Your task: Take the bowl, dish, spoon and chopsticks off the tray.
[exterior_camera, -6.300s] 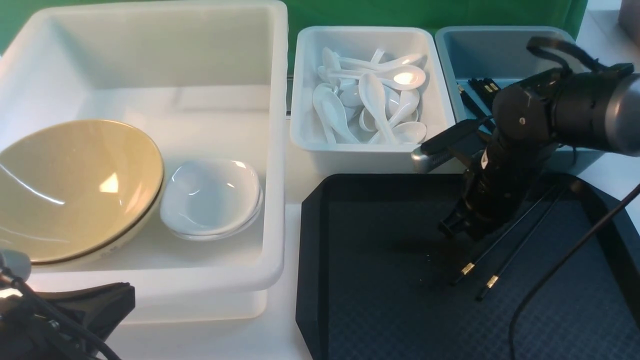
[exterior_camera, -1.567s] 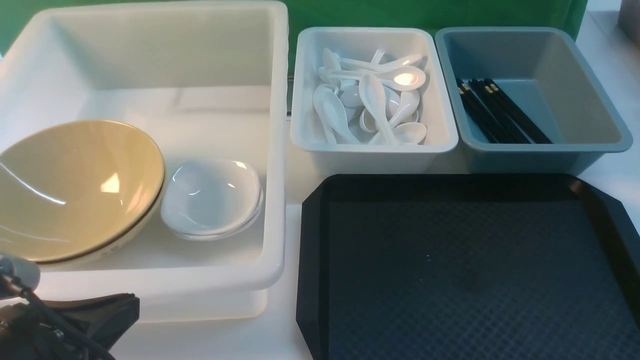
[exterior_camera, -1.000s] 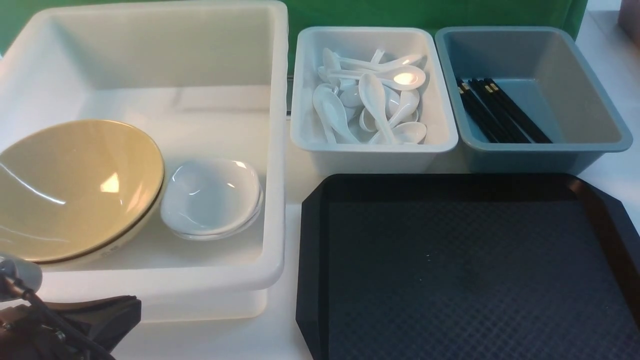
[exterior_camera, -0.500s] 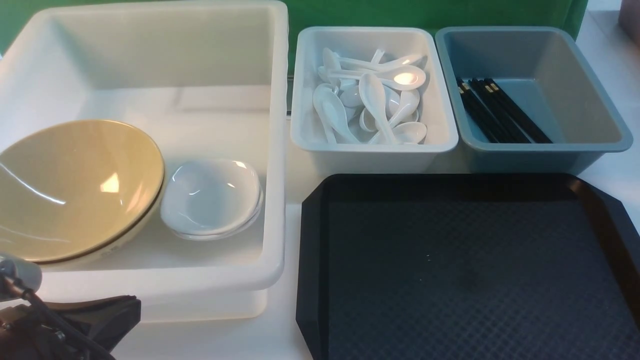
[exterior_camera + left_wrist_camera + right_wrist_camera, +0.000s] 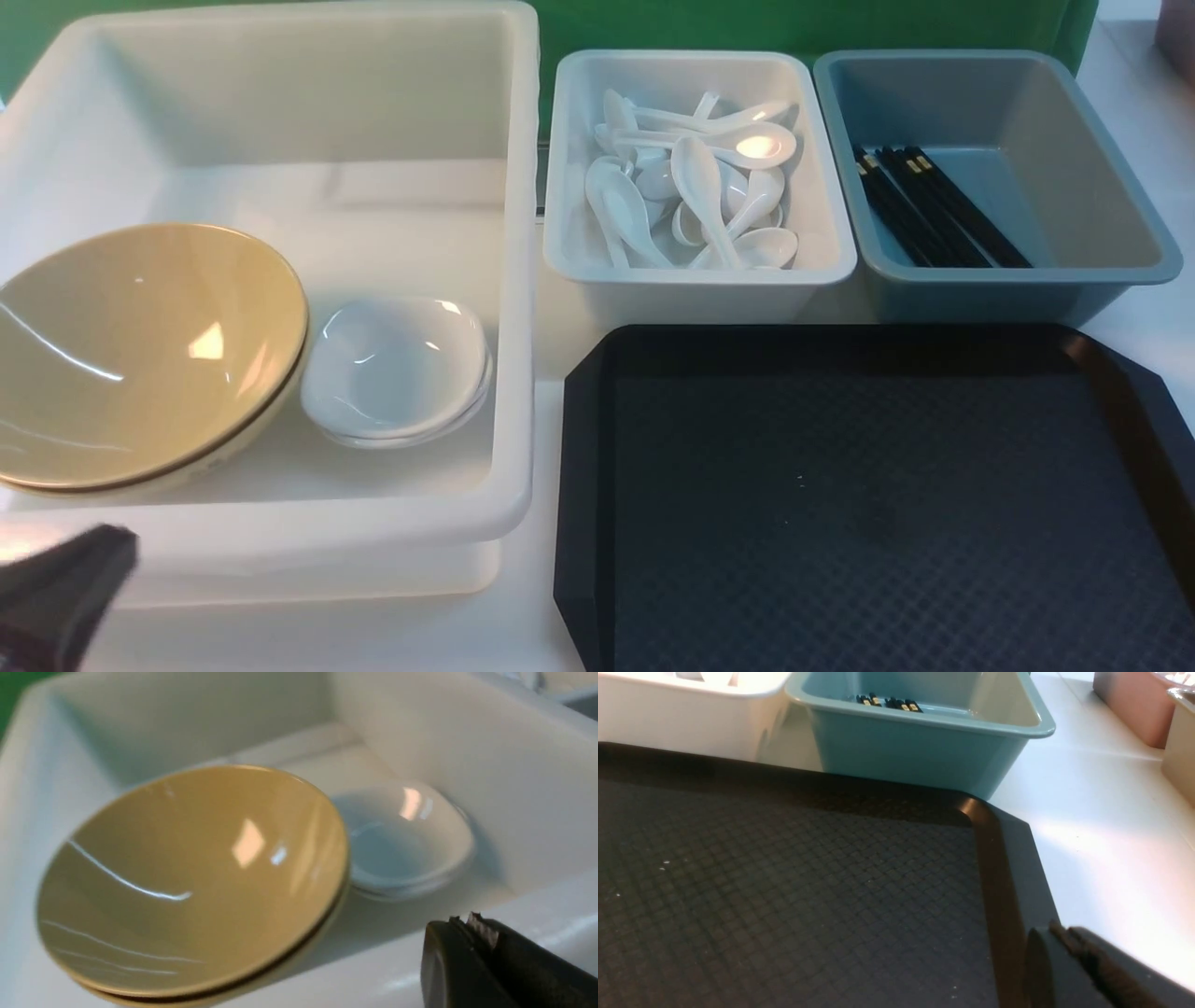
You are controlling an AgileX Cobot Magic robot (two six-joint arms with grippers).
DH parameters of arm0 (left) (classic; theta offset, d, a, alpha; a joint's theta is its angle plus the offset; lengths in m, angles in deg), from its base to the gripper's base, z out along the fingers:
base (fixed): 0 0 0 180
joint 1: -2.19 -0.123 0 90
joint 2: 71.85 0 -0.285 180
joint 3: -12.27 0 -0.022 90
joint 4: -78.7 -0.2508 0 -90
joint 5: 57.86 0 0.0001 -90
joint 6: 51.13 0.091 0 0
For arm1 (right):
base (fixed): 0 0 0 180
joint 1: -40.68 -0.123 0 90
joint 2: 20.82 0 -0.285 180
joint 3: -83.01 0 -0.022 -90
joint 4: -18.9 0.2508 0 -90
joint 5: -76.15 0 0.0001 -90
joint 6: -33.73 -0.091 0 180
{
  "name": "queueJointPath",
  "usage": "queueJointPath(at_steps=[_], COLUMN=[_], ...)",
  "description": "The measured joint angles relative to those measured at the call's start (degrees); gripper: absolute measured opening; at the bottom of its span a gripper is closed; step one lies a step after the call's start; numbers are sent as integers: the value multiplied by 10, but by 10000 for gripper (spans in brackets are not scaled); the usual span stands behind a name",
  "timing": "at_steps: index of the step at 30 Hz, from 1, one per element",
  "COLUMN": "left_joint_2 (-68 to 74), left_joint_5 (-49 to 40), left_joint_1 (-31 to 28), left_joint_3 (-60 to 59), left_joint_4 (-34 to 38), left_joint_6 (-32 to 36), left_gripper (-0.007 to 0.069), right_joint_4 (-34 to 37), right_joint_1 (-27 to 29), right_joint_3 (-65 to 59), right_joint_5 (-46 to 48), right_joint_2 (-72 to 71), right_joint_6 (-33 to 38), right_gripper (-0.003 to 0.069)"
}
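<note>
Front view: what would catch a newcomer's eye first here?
Probably the glossy tan-yellow bowl, leaning on its twin inside the large white tub at the left. Next, the broad black tray at the right, with no dishes or cutlery visible on it, and behind it the jumble of white spoons.

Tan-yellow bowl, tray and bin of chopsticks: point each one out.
Tan-yellow bowl (image 5: 149,355): front view, inner wall.
Tray (image 5: 840,523): front view, bare textured floor.
Bin of chopsticks (image 5: 1018,276): front view, near rim.

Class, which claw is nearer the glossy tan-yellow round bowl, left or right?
Left: the left claw is just on the near side of the bowl; the right claw is over by the black plastic tray.
</note>
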Motion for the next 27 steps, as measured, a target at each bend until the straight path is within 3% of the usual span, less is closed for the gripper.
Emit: queueJointPath(at_steps=[5, 9, 27], left_joint_2=[-71, -89, -91], left_joint_5=[87, 51, 28], left_joint_1=[-2, -4, -40], left_joint_3=[-85, -123, -123], left_joint_4=[-103, -125, -107], left_joint_6=[-122, -197, -215], left_gripper=[-11, -11, -11], right_joint_4=[0, 0, 0], right_joint_1=[0, 0, 0], right_joint_3=[0, 0, 0], right_joint_5=[0, 0, 0], right_joint_2=[0, 0, 0], right_joint_6=[0, 0, 0], right_gripper=[67, 71, 79])
